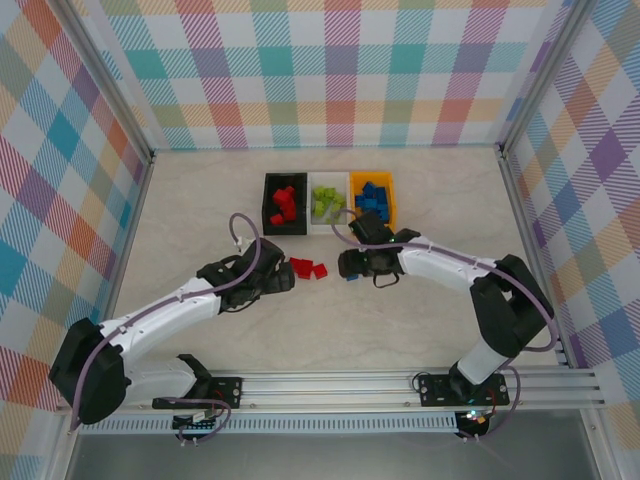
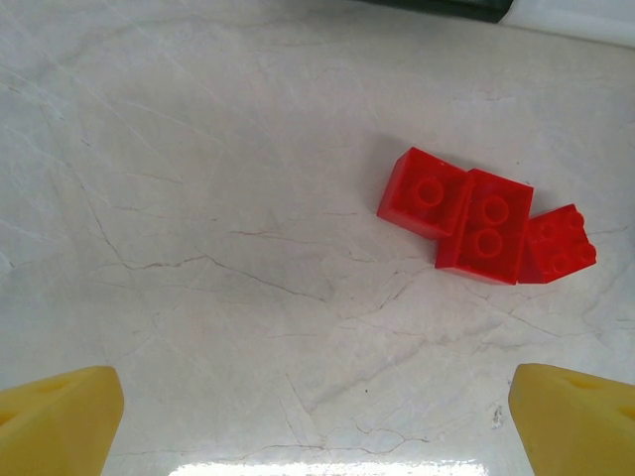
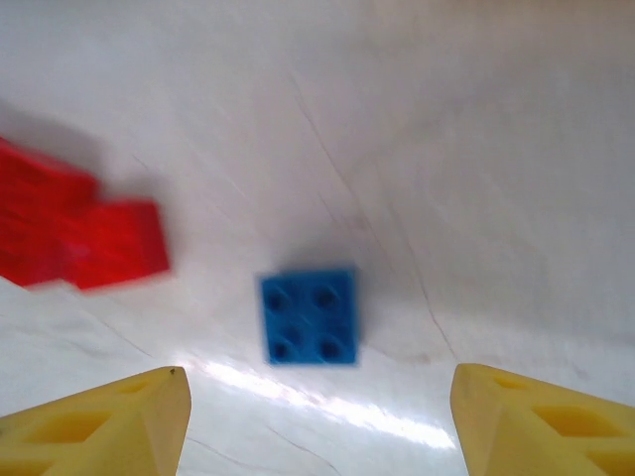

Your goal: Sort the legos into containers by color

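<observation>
Three red legos (image 2: 484,226) lie touching on the marble table, ahead and to the right of my left gripper (image 2: 317,426), which is open with nothing between its yellow fingertips (image 2: 60,421). From above, these red legos (image 1: 309,268) sit between my left gripper (image 1: 287,280) and my right gripper (image 1: 348,266). A blue lego (image 3: 309,316) lies studs-up on the table just ahead of my open right gripper (image 3: 317,421), untouched. At the back stand the black container (image 1: 267,200) with red legos (image 1: 284,205), the white container (image 1: 330,177) with green legos (image 1: 326,203), and the orange-yellow container (image 1: 390,200) with blue legos (image 1: 372,198).
Checkered walls enclose the table on three sides. The aluminium rail (image 1: 330,385) carrying the arm bases runs along the near edge. The red legos (image 3: 79,238) lie left of the blue one in the right wrist view.
</observation>
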